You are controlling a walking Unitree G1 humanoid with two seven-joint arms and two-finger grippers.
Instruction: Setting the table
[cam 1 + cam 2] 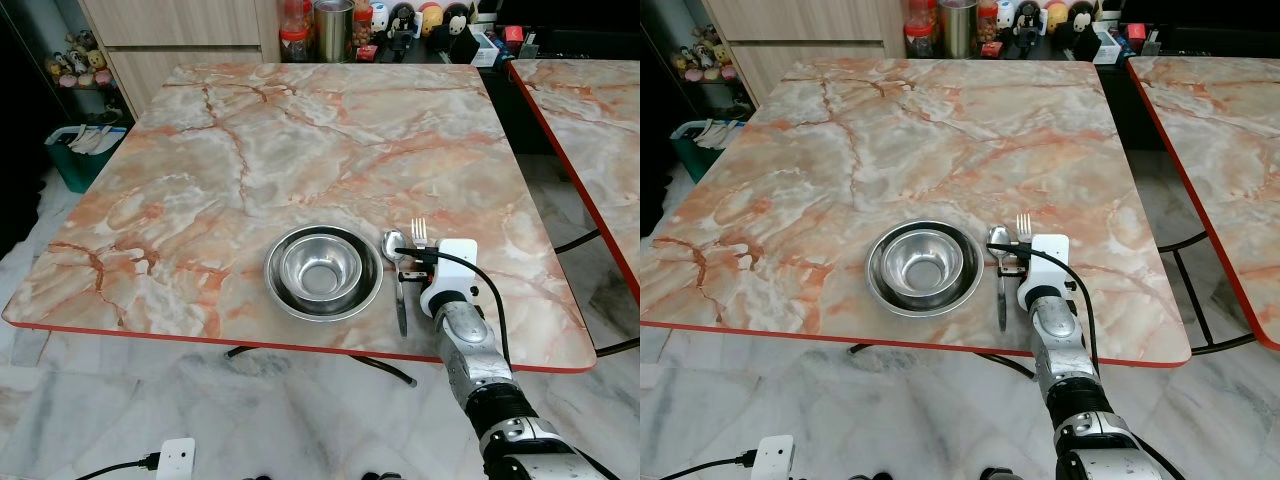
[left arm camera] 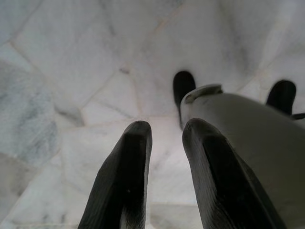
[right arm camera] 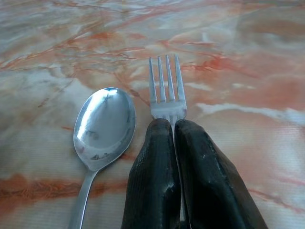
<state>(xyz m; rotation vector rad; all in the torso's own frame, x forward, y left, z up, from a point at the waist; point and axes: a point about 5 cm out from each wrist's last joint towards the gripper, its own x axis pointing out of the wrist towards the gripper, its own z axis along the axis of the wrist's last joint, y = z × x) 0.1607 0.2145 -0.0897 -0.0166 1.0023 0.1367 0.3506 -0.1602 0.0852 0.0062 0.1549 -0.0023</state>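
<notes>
right tool [image 3: 174, 125] clenched on fork [image 3: 166, 90], beside spoon [image 3: 104, 128], bowl [image 1: 322, 271], left tool [image 2: 164, 138] slightly parted

A marble-patterned table [image 1: 300, 140] with a red edge carries a steel bowl [image 1: 322, 270] near its front edge, well to the left of the right pincer [image 3: 172, 125]. A spoon [image 3: 102, 126] lies just beside the pincer's fingers, and a fork [image 3: 167, 90] lies between them

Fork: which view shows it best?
Right wrist view: the fork fills the foreground, tines clear, right gripper shut on its neck beside the spoon. Both eye views show small tines past the wrist.
</notes>
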